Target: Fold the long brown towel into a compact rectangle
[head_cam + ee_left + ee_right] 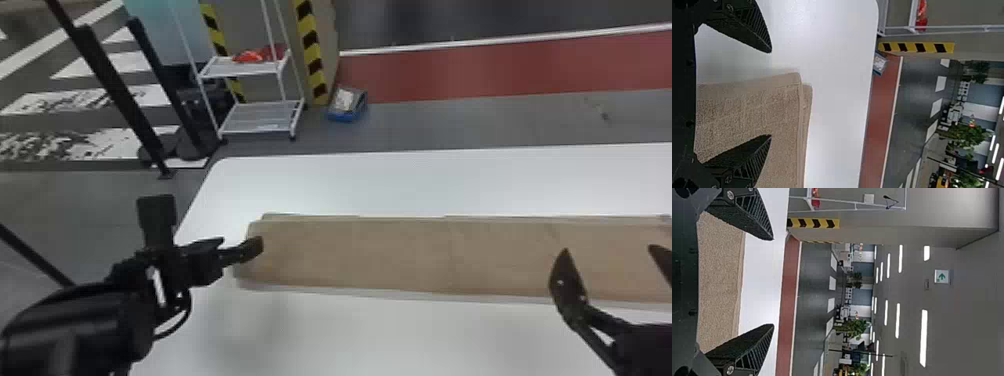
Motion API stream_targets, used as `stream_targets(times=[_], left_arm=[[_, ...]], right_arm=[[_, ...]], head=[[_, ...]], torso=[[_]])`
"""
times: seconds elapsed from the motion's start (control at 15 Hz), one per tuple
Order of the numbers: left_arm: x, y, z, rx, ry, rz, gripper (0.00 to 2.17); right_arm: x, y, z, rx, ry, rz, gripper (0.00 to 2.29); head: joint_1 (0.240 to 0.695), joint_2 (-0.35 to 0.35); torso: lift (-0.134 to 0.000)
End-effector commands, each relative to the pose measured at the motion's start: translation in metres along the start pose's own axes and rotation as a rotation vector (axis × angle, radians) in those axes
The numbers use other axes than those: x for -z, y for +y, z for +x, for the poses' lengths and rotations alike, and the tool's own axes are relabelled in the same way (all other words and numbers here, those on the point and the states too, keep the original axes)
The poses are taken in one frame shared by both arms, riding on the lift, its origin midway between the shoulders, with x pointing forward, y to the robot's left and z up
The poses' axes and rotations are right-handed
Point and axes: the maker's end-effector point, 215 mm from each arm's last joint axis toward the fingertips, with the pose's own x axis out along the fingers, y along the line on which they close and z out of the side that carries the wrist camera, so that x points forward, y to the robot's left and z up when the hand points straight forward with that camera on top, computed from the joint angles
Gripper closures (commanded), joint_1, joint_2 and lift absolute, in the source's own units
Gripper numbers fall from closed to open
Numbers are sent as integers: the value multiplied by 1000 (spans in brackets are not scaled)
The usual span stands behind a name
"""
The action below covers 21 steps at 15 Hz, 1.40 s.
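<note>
The brown towel (400, 255) lies flat on the white table (400, 185) as a long strip, extended left to right, with layered edges along its far side. Left gripper (242, 244): located at the towel's left end; fingers set wide, one over the towel and the other outboard of that end. Right gripper (608, 250): located over the towel's right portion, its arm entering from the near side; fingers set wide, nothing held between them. Contact between fingers and towel cannot be determined. Beyond the towel, past the table's far edge, the floor carries a white shelf rack (260, 117) with a red item (248, 56) on it, a blue box (345, 105) just beside the rack, and a red floor strip (475, 70) farther right.
</note>
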Motion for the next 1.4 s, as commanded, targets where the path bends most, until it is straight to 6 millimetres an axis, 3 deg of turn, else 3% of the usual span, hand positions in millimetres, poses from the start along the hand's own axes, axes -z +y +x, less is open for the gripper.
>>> stream_targets(times=[0.0,0.27,0.47,0.53,0.67,0.73,0.93,1.0,1.13,1.33], left_arm=[[9,4,5,-6,85,-40,144],[26,6,9,-1,166,-75,151],[26,-1,7,50,177,-74,404],[26,-9,5,89,177,-76,768],[25,-17,3,130,172,-81,1740],[27,-17,3,128,178,-77,1885],[25,-24,1,172,186,-54,1902],[24,-22,0,170,183,-55,2142],[18,-18,-7,188,173,-53,2142],[-18,-2,-29,258,115,-58,2142]], right_arm=[[-1,-2,0,3,0,-1,97],[0,-2,0,4,5,0,97],[2,-2,0,4,11,0,97],[2,-2,0,4,11,0,97],[1,-3,0,6,8,-1,97],[1,-4,0,7,8,-2,97],[2,-4,0,7,10,-2,97],[2,-4,0,7,10,-2,97],[2,-5,0,8,10,-3,97],[4,-6,-1,10,15,-4,97]], head=[[695,237],[695,236],[695,236],[695,230],[695,218],[695,213],[695,204],[695,201],[695,201],[695,209]], torso=[[-125],[-125],[-125],[-125],[-125],[-125],[-125],[-125],[-125],[-125]])
